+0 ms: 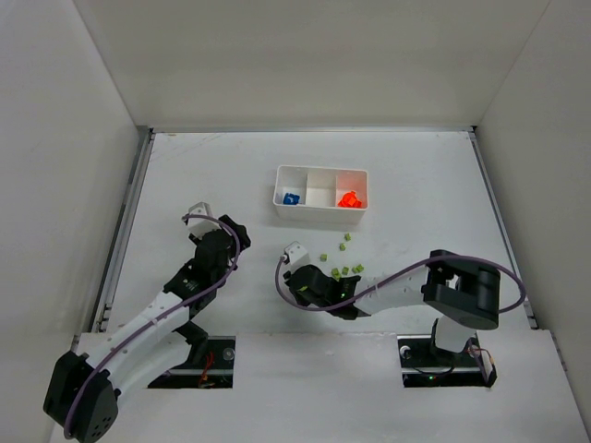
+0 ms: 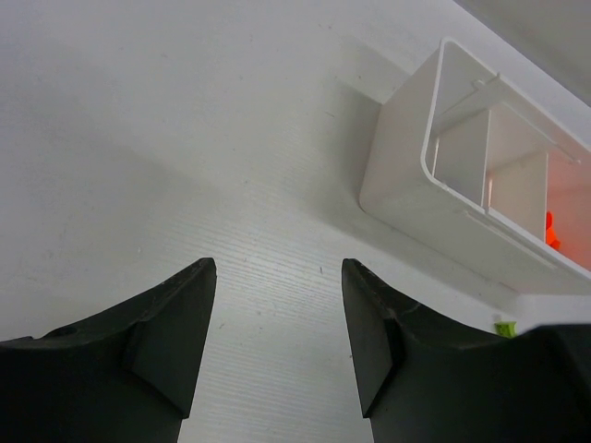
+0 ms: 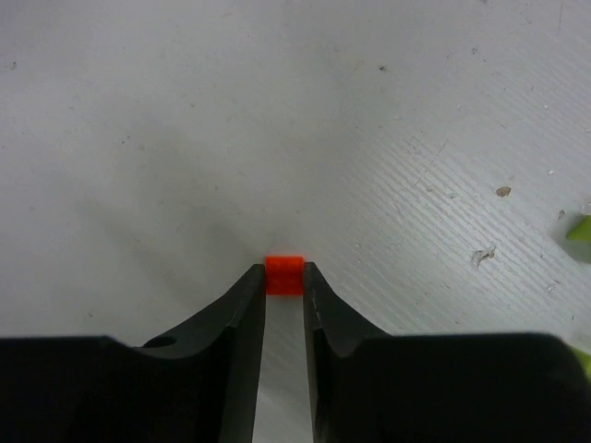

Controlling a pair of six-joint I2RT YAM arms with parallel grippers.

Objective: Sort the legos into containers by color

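My right gripper (image 3: 284, 279) is shut on a tiny orange-red lego (image 3: 284, 274), pinched between the fingertips just above the white table. From above, this gripper (image 1: 297, 275) sits left of several loose yellow-green legos (image 1: 346, 269). One of the green legos (image 3: 580, 229) shows at the right wrist view's edge. The white tray of containers (image 1: 319, 215) holds a blue lego (image 1: 291, 198) in its left compartment and orange-red legos (image 1: 350, 199) in its right one; its middle one looks bare. My left gripper (image 2: 277, 305) stands open over bare table, short of the tray (image 2: 406, 189).
White enclosure walls ring the table (image 1: 185, 175). A green lego (image 2: 504, 327) lies near the tray's front wall in the left wrist view. Both arm bases sit at the near edge.
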